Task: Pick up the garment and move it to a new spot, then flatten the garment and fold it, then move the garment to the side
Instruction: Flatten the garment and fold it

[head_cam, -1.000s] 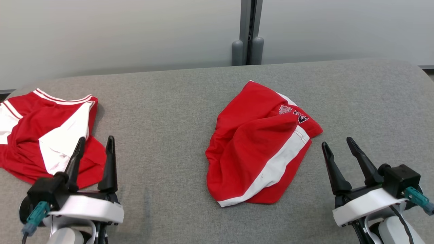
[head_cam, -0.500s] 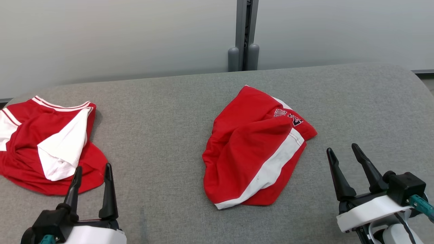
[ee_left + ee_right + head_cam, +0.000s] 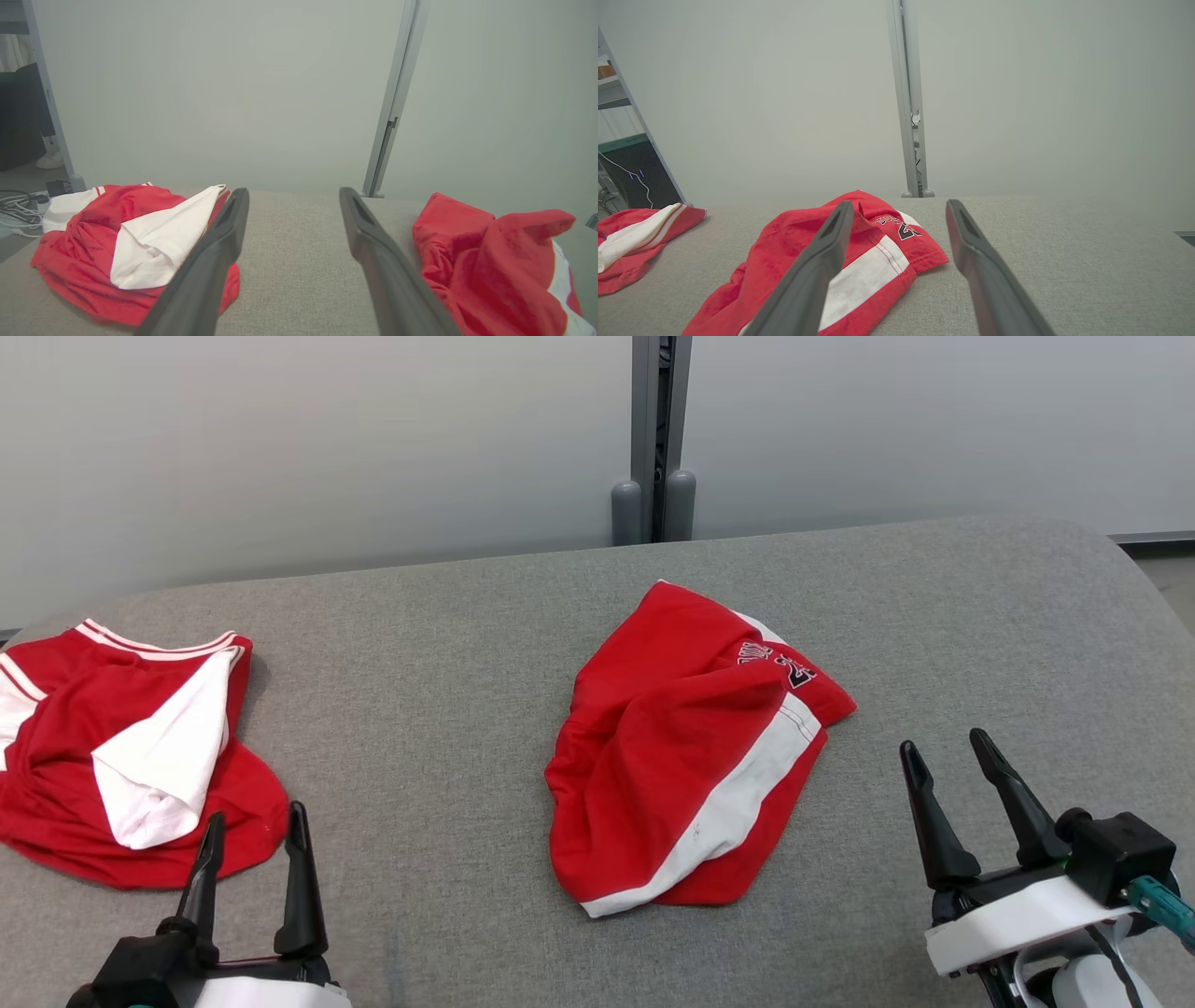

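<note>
The garment (image 3: pixel 681 756), red with a broad white stripe and dark lettering near one hem, lies crumpled in a loose heap about the middle of the grey fabric-covered surface (image 3: pixel 448 709), its white-edged end turned towards the robot and its red end towards the wall. The right gripper (image 3: pixel 943 742) hangs just beside it on the robot's right, fingers spread apart with nothing between them and not touching the cloth; in the right wrist view the lettered hem lies in the gap between the two dark fingers. The left gripper (image 3: pixel 256 814) stands well apart from the garment at the near left, its fingers likewise parted and empty, the tips close to the near edge of a second garment (image 3: pixel 140 756). That one, red with a white panel folded over its top and striped trim at its far edge, lies bunched at the left end of the surface. The surface is flat, with rounded far corners. Behind it runs a pale grey wall (image 3: pixel 327 448) of plain panels, joined by an upright grey post (image 3: pixel 653 420) with two rounded feet at its base. In the left wrist view cables (image 3: pixel 18 210) lie on the floor past the left end, and the right wrist view shows a dark cabinet (image 3: pixel 640 182) with small blue lights.
</note>
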Robot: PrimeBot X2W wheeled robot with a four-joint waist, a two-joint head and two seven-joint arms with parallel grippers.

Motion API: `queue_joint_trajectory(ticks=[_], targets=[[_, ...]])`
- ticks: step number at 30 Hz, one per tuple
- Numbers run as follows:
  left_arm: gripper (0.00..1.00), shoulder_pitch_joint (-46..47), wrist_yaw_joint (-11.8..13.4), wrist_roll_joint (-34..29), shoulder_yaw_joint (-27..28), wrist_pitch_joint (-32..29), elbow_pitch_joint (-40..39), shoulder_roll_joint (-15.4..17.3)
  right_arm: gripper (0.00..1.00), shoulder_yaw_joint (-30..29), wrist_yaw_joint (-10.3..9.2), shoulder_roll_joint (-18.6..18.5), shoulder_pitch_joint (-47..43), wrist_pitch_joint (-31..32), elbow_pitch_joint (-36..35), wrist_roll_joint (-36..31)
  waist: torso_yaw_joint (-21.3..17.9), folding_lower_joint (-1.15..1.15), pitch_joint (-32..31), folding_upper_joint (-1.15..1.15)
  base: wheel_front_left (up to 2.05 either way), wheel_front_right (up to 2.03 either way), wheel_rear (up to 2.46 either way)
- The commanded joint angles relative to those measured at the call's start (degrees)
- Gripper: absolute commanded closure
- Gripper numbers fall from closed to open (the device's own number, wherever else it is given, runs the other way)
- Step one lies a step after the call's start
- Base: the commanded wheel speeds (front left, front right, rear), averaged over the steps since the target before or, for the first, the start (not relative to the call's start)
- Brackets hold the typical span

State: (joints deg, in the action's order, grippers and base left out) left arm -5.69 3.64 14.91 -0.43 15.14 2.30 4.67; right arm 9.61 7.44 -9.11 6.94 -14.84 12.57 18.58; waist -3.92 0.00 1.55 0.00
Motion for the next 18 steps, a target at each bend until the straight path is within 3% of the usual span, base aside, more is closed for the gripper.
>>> queue_joint_trajectory(ticks=[1,18], targets=[[0.00,-0.38,-0.30,-0.56,0.47,0.11,0.06,-0.04,0.00,-0.31,0.09,-0.03,-0.14,-0.30,-0.13,-0.33,0.02,0.00,-0.02,0.00,0.00,0.00,0.00],[0.00,-0.50,-1.89,-2.33,1.33,0.11,1.15,-1.13,0.00,-0.59,0.09,0.12,0.00,-0.30,0.16,-0.42,0.22,0.00,-0.23,0.00,0.00,0.00,0.00]])
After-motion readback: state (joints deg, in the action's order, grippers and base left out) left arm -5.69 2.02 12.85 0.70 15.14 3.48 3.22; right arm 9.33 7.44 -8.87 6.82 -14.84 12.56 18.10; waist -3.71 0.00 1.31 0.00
